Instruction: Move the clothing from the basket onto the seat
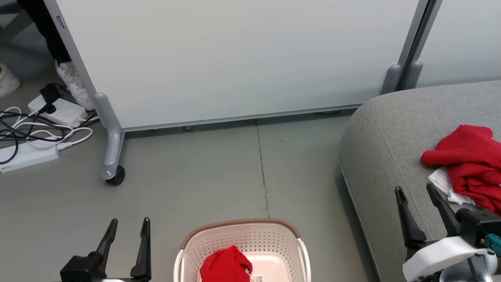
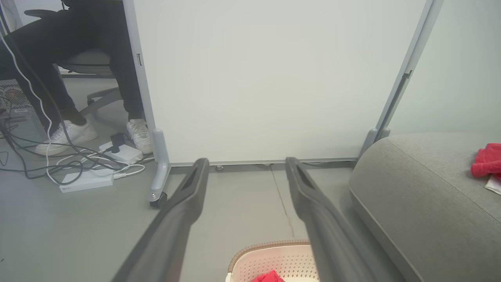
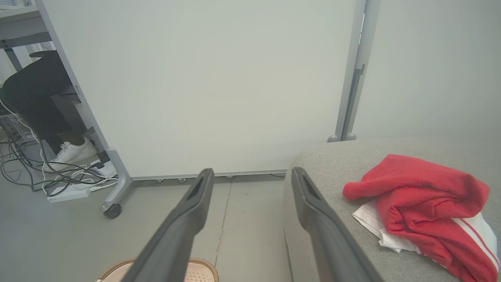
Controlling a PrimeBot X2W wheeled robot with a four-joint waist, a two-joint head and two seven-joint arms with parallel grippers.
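A cream perforated basket [image 1: 242, 239] with a brown rim stands on the floor at the bottom centre, and a bunched red garment [image 1: 226, 265] lies inside it. On the grey seat [image 1: 385, 137] at the right lies another red garment [image 1: 469, 164] with white trim. My left gripper [image 1: 129, 225] hangs open over the floor left of the basket, holding nothing. My right gripper [image 1: 417, 192] stands open above the seat's front part, left of the red garment there, empty too. The wrist views show the basket rim [image 2: 270, 246], the seat [image 3: 332, 168] and its garment [image 3: 422, 199].
A white partition panel [image 1: 235, 58] on a wheeled grey leg [image 1: 111, 149] stands behind. Power strips and tangled cables [image 1: 35, 129] lie on the floor at the left. A seated person's white shoe [image 1: 74, 84] rests beside them.
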